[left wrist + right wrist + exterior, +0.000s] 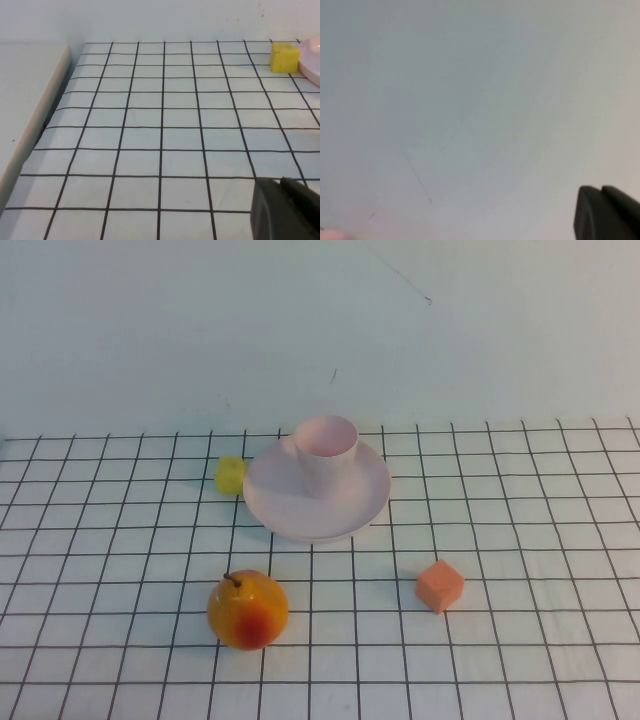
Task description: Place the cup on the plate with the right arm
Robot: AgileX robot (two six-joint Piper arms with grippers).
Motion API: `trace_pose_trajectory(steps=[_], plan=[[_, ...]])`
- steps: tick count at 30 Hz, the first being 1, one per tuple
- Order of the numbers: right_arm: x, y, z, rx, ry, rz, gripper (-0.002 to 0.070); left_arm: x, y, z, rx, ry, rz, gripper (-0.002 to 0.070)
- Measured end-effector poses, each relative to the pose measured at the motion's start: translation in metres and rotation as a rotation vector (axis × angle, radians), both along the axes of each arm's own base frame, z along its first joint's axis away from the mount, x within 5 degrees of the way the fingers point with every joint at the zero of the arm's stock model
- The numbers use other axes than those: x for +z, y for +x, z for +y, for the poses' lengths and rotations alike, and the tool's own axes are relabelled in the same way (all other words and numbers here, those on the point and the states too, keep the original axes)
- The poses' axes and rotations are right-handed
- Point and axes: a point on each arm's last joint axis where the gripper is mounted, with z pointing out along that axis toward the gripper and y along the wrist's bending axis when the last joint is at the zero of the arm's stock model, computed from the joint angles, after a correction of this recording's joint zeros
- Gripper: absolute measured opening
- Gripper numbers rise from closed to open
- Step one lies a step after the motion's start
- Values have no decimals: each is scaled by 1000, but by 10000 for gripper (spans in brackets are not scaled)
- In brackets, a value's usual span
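In the high view the pale pink cup stands upright on the round pale pink plate, toward its far side. Neither arm shows in the high view. My right gripper shows only in the right wrist view, fingertips together, empty, facing a bare pale wall away from the cup. My left gripper shows in the left wrist view, fingertips together and empty, low over the gridded cloth. The plate's edge shows far from it in that view.
A yellow cube sits just left of the plate and also shows in the left wrist view. An orange-yellow fruit lies front left. A small orange cube lies front right. The cloth's left edge borders a bare table.
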Motion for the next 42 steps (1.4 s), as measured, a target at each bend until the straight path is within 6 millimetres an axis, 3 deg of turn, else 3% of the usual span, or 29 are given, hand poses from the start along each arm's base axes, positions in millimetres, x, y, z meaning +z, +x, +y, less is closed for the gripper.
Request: trace_pose_trajectory(steps=[7, 11, 18, 23, 31, 42], plan=[[-122, -18, -19, -140, 55, 144, 0, 0, 0, 0, 0, 0, 0, -3], [-180, -36, -31, -265, 50, 125, 0, 0, 0, 0, 0, 0, 0, -2], [-261, -51, -41, -414, 52, 133, 0, 0, 0, 0, 0, 0, 0, -3], [-307, -54, -43, -458, 49, 208, 0, 0, 0, 0, 0, 0, 0, -3], [-331, -60, -42, -470, 35, 359, 0, 0, 0, 0, 0, 0, 0, -3], [-332, -61, -42, -477, 69, 367, 0, 0, 0, 0, 0, 0, 0, -3]])
